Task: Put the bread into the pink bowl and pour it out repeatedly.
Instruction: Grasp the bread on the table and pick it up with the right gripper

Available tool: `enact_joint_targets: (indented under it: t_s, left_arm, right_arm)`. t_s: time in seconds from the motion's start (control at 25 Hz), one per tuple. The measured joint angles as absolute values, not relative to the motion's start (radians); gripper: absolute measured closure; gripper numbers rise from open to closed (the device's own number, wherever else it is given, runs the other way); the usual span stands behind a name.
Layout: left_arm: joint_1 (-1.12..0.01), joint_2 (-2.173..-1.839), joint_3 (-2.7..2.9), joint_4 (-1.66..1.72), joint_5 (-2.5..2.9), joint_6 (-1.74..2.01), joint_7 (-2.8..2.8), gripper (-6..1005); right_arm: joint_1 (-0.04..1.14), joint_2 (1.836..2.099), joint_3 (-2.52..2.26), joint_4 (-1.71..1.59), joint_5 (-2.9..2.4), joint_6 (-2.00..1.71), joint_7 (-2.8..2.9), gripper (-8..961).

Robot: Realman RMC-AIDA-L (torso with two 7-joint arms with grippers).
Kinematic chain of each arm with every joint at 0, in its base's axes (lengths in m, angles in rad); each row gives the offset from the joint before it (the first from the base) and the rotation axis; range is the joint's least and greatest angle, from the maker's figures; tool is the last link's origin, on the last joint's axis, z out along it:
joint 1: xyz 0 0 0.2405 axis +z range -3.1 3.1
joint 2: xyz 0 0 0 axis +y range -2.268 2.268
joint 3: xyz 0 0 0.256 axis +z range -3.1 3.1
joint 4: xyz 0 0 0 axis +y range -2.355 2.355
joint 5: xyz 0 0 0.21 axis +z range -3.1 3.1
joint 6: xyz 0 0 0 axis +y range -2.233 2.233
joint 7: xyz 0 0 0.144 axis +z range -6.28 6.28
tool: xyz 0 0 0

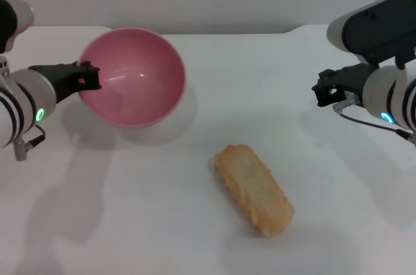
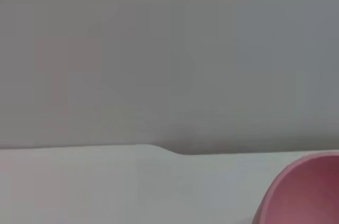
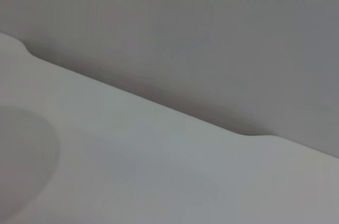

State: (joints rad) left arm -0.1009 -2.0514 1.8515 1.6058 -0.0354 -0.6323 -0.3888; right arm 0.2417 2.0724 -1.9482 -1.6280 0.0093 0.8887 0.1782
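Note:
The pink bowl point(image 1: 133, 77) is held tilted in the air over the back left of the table, its empty inside facing me. My left gripper point(image 1: 88, 77) is shut on the bowl's left rim. A piece of the bowl's rim point(image 2: 307, 192) shows in the left wrist view. The bread point(image 1: 253, 188), a golden-tan loaf, lies flat on the table in front of the bowl and to its right, apart from it. My right gripper point(image 1: 323, 90) hangs over the table's right side, well away from the bread and holding nothing.
The white table point(image 1: 130, 223) ends at a grey wall at the back, with a notch in its far edge point(image 2: 175, 151). Nothing else stands on the table.

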Motion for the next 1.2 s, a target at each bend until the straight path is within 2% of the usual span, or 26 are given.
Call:
enact_joint_targets:
  t_s: [0.44, 1.08, 1.2]
  left_arm:
    - [-0.110, -2.055, 1.808, 1.690, -0.073, -0.803, -0.274, 951]
    - [-0.128, -2.054, 1.779, 1.657, -0.073, -0.795, -0.262, 951]
    - [-0.142, -2.054, 1.777, 1.632, -0.073, -0.794, -0.261, 951]
  right_arm:
    - [0.239, 2.073, -1.959, -1.632, 0.035, 0.887, 0.165, 927]
    - [0.272, 2.074, -2.025, -1.628, 0.231, 0.865, 0.142, 905]
    - [0.279, 2.075, -2.023, -1.623, 0.231, 0.874, 0.154, 784]
